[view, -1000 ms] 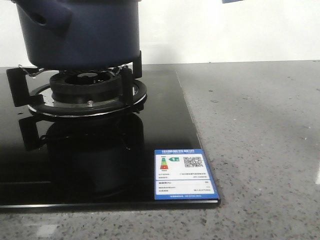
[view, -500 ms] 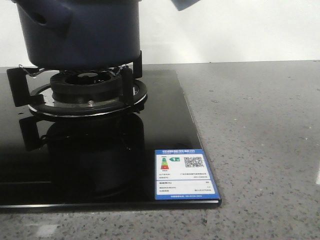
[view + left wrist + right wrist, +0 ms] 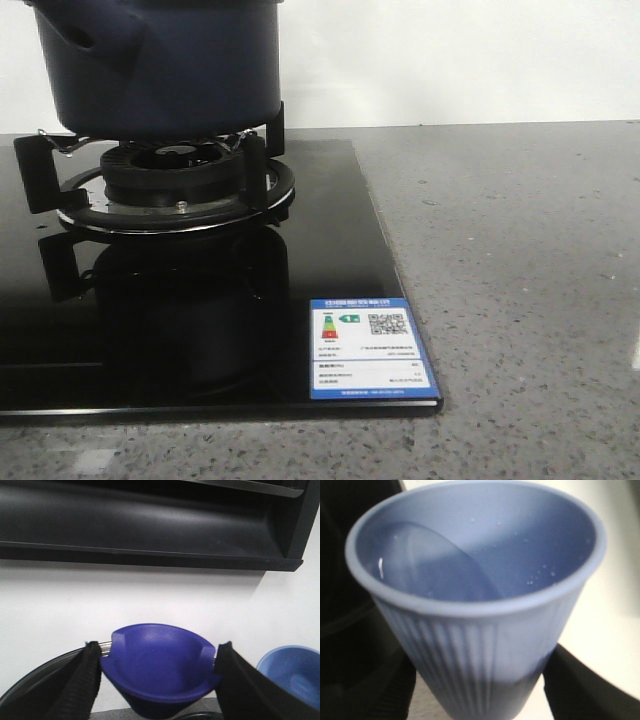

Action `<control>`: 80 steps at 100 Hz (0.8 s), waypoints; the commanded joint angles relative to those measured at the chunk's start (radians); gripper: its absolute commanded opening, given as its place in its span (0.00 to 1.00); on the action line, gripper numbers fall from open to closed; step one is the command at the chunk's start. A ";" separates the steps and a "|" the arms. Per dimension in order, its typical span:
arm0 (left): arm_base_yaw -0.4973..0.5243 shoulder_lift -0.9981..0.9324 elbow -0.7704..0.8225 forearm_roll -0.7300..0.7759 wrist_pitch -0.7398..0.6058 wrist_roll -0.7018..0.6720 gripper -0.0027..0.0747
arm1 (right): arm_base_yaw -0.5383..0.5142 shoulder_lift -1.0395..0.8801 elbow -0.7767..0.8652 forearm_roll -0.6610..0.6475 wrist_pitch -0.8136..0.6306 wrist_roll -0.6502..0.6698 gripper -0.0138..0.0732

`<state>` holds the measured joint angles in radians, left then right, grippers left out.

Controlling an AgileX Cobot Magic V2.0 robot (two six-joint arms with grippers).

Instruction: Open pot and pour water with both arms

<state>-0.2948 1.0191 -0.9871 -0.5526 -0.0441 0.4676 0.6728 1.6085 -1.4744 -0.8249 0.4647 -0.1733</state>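
1. Dark navy-blue, matte-sided, the pot [image 3: 160, 65] sits on the gas burner [image 3: 175, 180] of the black glass hob [image 3: 330, 240], at the left side in the front view.
2. Its top is out of view, so I cannot tell if it is open.
3. In the left gripper [image 3: 156, 680], the fingers clamp a dark blue, bowl-shaped piece [image 3: 160, 667], probably the lid's knob.
4. In the right gripper [image 3: 477, 685], the fingers grip a light blue ribbed cup [image 3: 475, 595] with water inside, so pouring seems not finished.

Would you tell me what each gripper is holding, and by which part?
Right fingers clamp the light blue ribbed cup around its lower body. Left fingers flank a dark blue knob, apparently the lid's.
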 commanded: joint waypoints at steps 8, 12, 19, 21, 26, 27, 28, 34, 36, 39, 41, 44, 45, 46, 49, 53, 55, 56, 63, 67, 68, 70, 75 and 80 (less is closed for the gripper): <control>0.004 -0.024 -0.040 0.000 -0.094 0.002 0.52 | 0.000 -0.044 -0.042 -0.196 -0.129 -0.007 0.47; 0.004 -0.024 -0.040 0.000 -0.094 0.002 0.52 | 0.000 -0.044 -0.042 -0.221 -0.148 -0.007 0.47; 0.004 -0.024 -0.040 0.000 -0.094 0.002 0.52 | 0.000 -0.044 -0.042 -0.263 -0.177 -0.007 0.47; 0.004 -0.024 -0.040 0.000 -0.094 0.002 0.52 | 0.000 -0.044 -0.042 -0.276 -0.185 -0.007 0.47; 0.004 -0.024 -0.040 0.000 -0.094 0.002 0.52 | 0.000 -0.044 -0.042 -0.314 -0.196 -0.007 0.47; 0.004 -0.024 -0.040 0.000 -0.094 0.002 0.52 | 0.000 -0.044 -0.042 -0.327 -0.196 -0.007 0.47; 0.004 -0.024 -0.040 0.000 -0.094 0.002 0.52 | 0.000 -0.044 -0.042 -0.334 -0.196 -0.007 0.47; 0.004 -0.024 -0.040 0.000 -0.094 0.002 0.52 | 0.000 -0.043 -0.042 -0.386 -0.196 -0.007 0.47; 0.004 -0.024 -0.040 0.000 -0.094 0.002 0.52 | 0.000 -0.043 -0.042 -0.400 -0.196 -0.007 0.47; 0.004 -0.024 -0.040 0.000 -0.094 0.002 0.52 | 0.000 -0.043 -0.042 -0.416 -0.196 -0.007 0.47; 0.004 -0.024 -0.040 0.000 -0.094 0.002 0.52 | 0.000 -0.040 -0.042 -0.425 -0.196 -0.007 0.47; 0.004 -0.024 -0.040 0.000 -0.094 0.002 0.52 | 0.000 -0.040 -0.042 -0.437 -0.196 -0.007 0.47; 0.004 -0.024 -0.040 0.000 -0.094 0.002 0.52 | 0.000 -0.040 -0.042 -0.440 -0.196 -0.007 0.47; 0.004 -0.024 -0.040 0.000 -0.094 0.002 0.52 | 0.000 -0.040 -0.042 -0.446 -0.196 -0.007 0.47; 0.004 -0.024 -0.040 0.000 -0.094 0.002 0.52 | 0.000 -0.038 -0.042 -0.456 -0.196 -0.007 0.47; 0.004 -0.024 -0.040 0.000 -0.094 0.002 0.52 | 0.000 -0.036 -0.042 -0.474 -0.196 -0.007 0.47; 0.004 -0.024 -0.040 0.000 -0.094 0.002 0.52 | 0.000 -0.036 -0.042 -0.484 -0.196 -0.007 0.47; 0.004 -0.024 -0.040 0.000 -0.094 0.002 0.52 | 0.000 -0.034 -0.042 -0.487 -0.196 -0.007 0.47; 0.004 -0.024 -0.040 0.000 -0.094 0.002 0.52 | 0.000 -0.032 -0.042 -0.517 -0.196 -0.007 0.47; 0.004 -0.024 -0.040 0.000 -0.094 0.002 0.52 | 0.000 -0.032 -0.042 -0.535 -0.196 -0.007 0.47; 0.004 -0.024 -0.040 0.000 -0.094 0.002 0.52 | 0.000 -0.032 -0.042 -0.537 -0.196 -0.007 0.47; 0.004 -0.024 -0.040 0.000 -0.094 0.002 0.52 | 0.000 -0.032 -0.042 -0.546 -0.196 -0.007 0.47; 0.004 -0.024 -0.040 0.000 -0.094 0.002 0.52 | 0.000 -0.032 -0.042 -0.563 -0.196 -0.007 0.47; 0.004 -0.024 -0.040 0.000 -0.094 0.002 0.52 | 0.000 -0.032 -0.042 -0.583 -0.196 -0.007 0.47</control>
<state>-0.2948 1.0191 -0.9871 -0.5526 -0.0441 0.4676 0.6728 1.6234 -1.4744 -1.3351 0.2947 -0.1752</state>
